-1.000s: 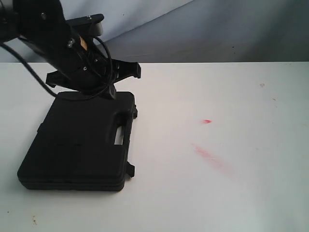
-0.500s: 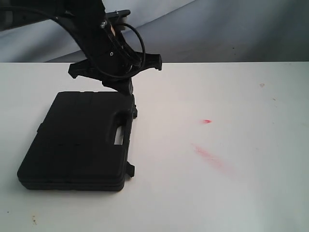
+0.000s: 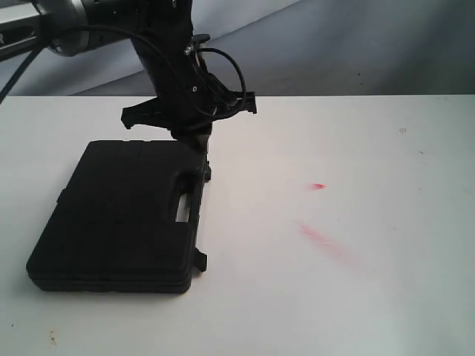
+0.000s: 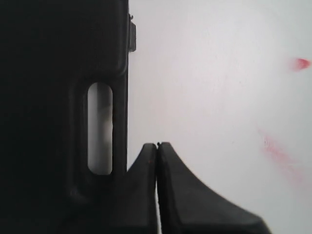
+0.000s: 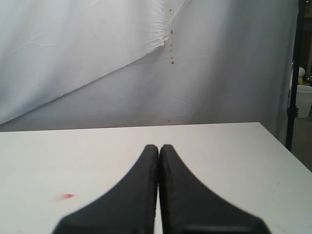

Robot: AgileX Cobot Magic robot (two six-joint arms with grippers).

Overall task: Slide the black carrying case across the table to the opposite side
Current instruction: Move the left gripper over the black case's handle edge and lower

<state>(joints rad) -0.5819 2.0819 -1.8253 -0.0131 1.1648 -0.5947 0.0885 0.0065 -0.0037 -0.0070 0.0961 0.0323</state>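
Note:
The black carrying case (image 3: 122,215) lies flat on the left part of the white table (image 3: 371,148), its handle slot facing right. My left gripper (image 3: 198,143) hangs over the case's far right corner, shut with nothing in it. In the left wrist view its tips (image 4: 157,145) sit just beside the handle edge of the case (image 4: 44,97), over bare table (image 4: 209,73); I cannot tell whether they touch the case. The right gripper (image 5: 159,146) is shut and empty above the table (image 5: 224,146), and it does not show in the exterior view.
Red marks on the tabletop: a small spot (image 3: 318,186) and a longer smear (image 3: 326,241) right of the case. A grey-white cloth backdrop (image 3: 334,44) hangs behind the table's far edge. A dark stand (image 5: 292,97) rises beyond the table's corner.
The left arm has swung right along the case's far edge and now stands over its far right corner. The case has not moved.

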